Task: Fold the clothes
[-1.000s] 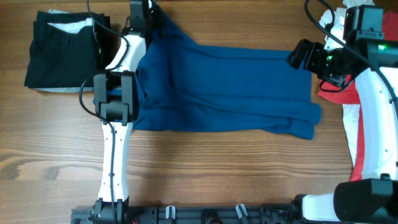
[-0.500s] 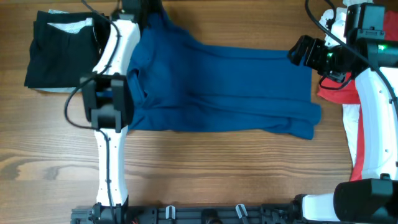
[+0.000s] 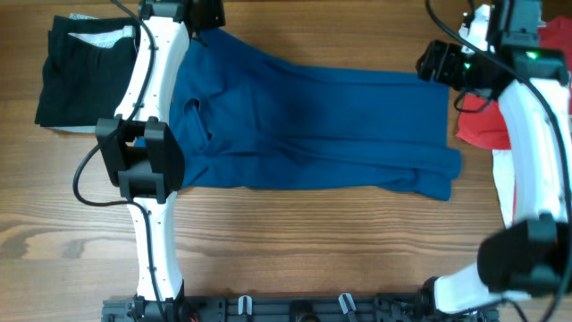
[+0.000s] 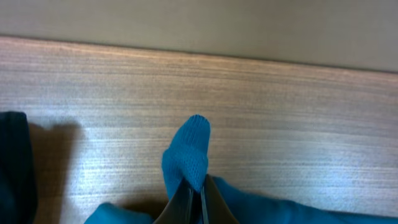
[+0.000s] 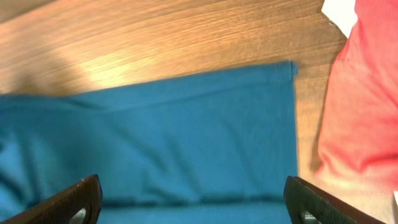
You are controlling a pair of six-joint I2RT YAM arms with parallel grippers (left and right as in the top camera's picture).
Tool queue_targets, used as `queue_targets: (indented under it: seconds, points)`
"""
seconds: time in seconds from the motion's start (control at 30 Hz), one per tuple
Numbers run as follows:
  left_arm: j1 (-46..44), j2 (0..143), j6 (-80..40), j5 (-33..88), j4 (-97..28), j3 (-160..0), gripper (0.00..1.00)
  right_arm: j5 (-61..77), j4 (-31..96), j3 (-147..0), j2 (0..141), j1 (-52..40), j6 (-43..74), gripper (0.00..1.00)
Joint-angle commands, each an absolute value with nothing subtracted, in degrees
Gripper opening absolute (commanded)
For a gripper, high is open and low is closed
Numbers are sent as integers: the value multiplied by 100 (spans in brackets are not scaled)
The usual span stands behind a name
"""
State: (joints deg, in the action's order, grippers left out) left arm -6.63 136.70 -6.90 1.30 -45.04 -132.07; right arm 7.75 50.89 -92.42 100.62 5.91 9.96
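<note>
The dark-blue shirt lies spread across the middle of the table. My left gripper is at its far left corner, shut on a pinch of the blue fabric, which sticks up between the fingertips. My right gripper hovers over the shirt's far right corner, open wide and empty, its fingers spread over the blue cloth. A red garment lies at the right, also seen in the right wrist view.
A folded black garment over a white piece lies at the far left. A white piece lies under the red one at the right edge. Bare wood table runs along the front.
My left arm has moved up, lifting the shirt's far left corner. My right gripper has shifted slightly toward the far edge.
</note>
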Motion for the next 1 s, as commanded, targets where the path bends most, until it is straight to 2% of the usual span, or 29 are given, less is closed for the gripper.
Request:
queue_targets:
  seconds: [0.0, 0.13, 0.27, 0.37, 0.63, 0.83, 0.97]
  points:
    - [-663, 13563, -659, 75, -4615, -13240, 4, 148, 4600, -9330, 10912, 565, 923, 95]
    - [-663, 13566, -633, 3, -4661, -13240, 4, -224, 3957, -9330, 11690, 604, 1280, 91]
    - [-659, 13566, -617, -137, -4661, -13240, 4, -329, 3640, -9330, 12184, 751, 1573, 74]
    - [-657, 13566, -615, -211, -4657, -13240, 4, -399, 3426, -9330, 12396, 906, 1667, 71]
    - [-648, 13566, -617, -270, -4659, -13240, 4, -412, 2995, -9330, 12820, 1026, 1675, 70]
    - [-646, 13566, -615, -462, -4659, -13240, 4, -611, 2893, -9332, 12879, 1028, 1673, 50]
    - [-646, 13566, -617, -462, -4659, -13240, 4, -1085, 2912, -9334, 12879, 1028, 1664, 48]
